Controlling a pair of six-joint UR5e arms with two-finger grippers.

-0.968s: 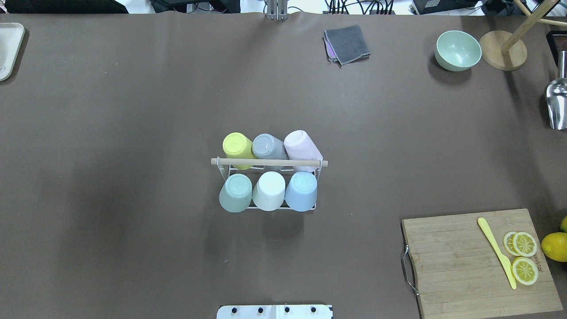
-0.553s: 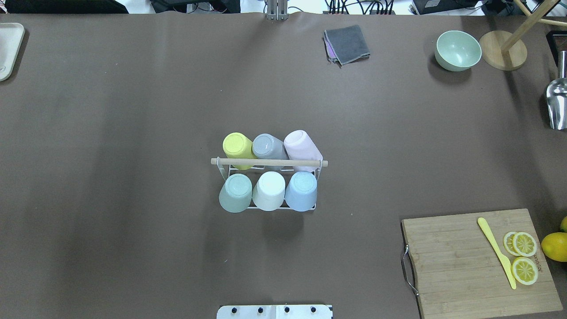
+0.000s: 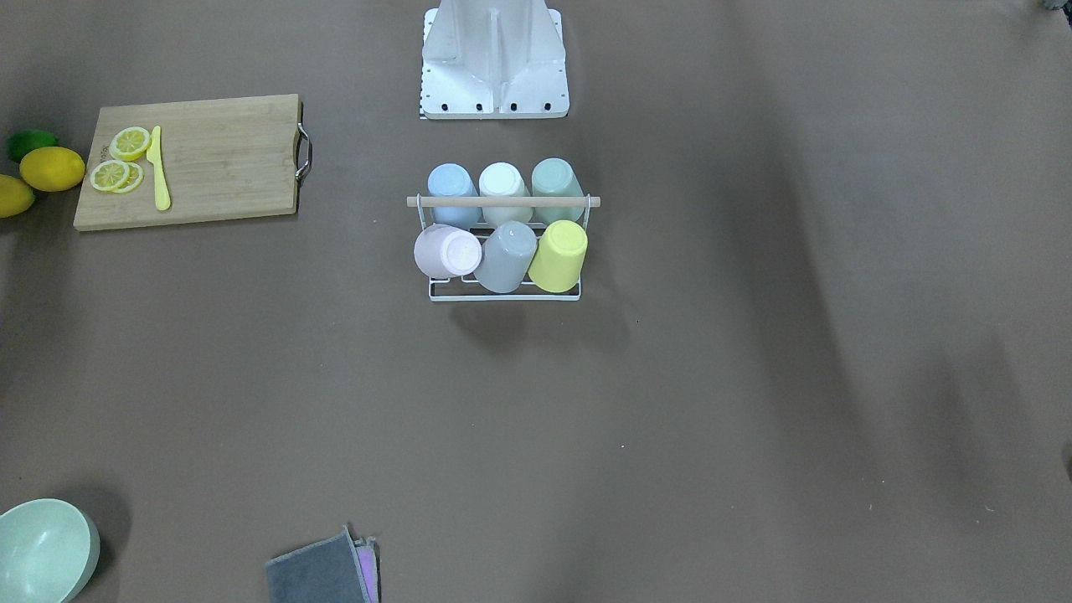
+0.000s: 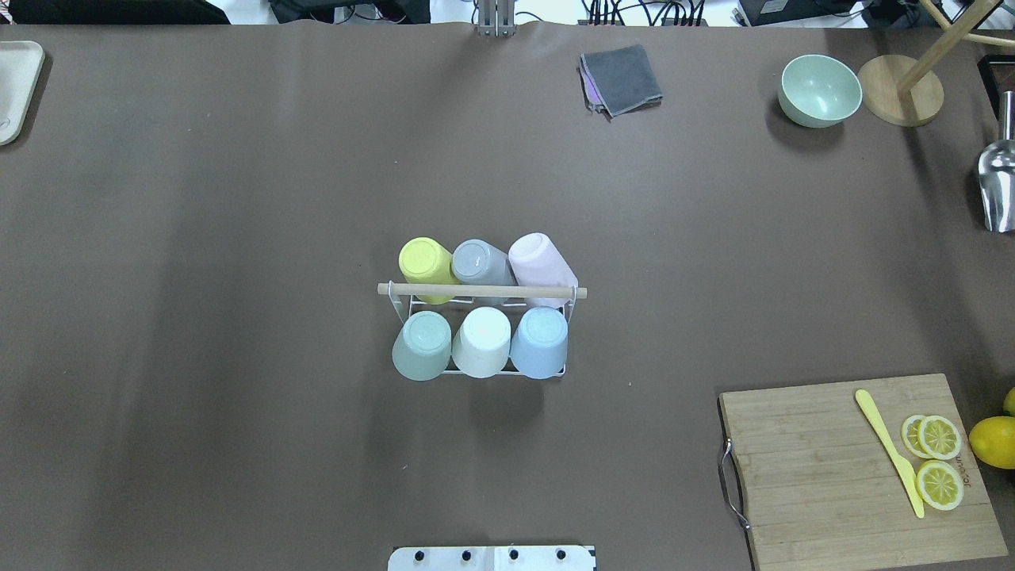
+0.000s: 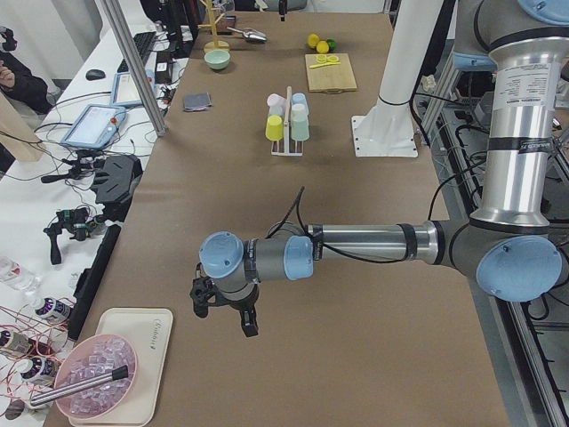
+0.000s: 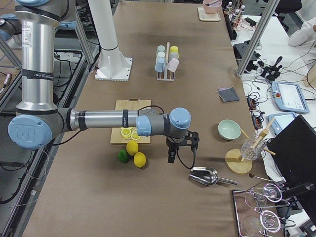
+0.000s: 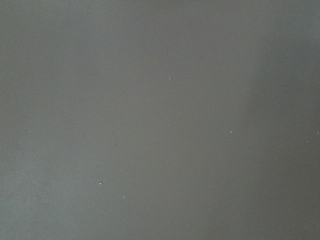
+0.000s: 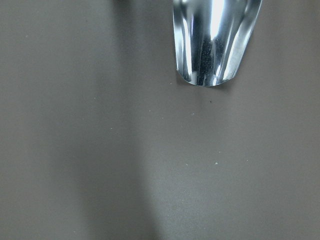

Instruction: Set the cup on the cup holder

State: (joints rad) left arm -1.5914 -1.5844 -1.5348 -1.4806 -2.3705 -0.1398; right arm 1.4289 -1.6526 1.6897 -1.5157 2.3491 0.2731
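The cup holder (image 4: 482,291) is a white wire rack with a wooden rod, standing mid-table, also seen from across the table (image 3: 502,201). Several cups sit upside down on its prongs: yellow (image 4: 426,266), grey (image 4: 480,264) and pink (image 4: 541,266) in the far row, green (image 4: 421,343), white (image 4: 484,341) and blue (image 4: 540,341) in the near row. My left gripper (image 5: 224,313) hovers far off at the table's left end. My right gripper (image 6: 181,152) hangs at the right end by the lemons. Both are open; neither holds a cup.
A cutting board (image 4: 856,468) with lemon slices and a yellow knife lies front right, a lemon (image 4: 993,441) beside it. A metal scoop (image 4: 997,186), green bowl (image 4: 818,90), wooden stand (image 4: 900,89) and grey cloth (image 4: 621,78) sit at the back. A tray (image 4: 16,87) lies far left.
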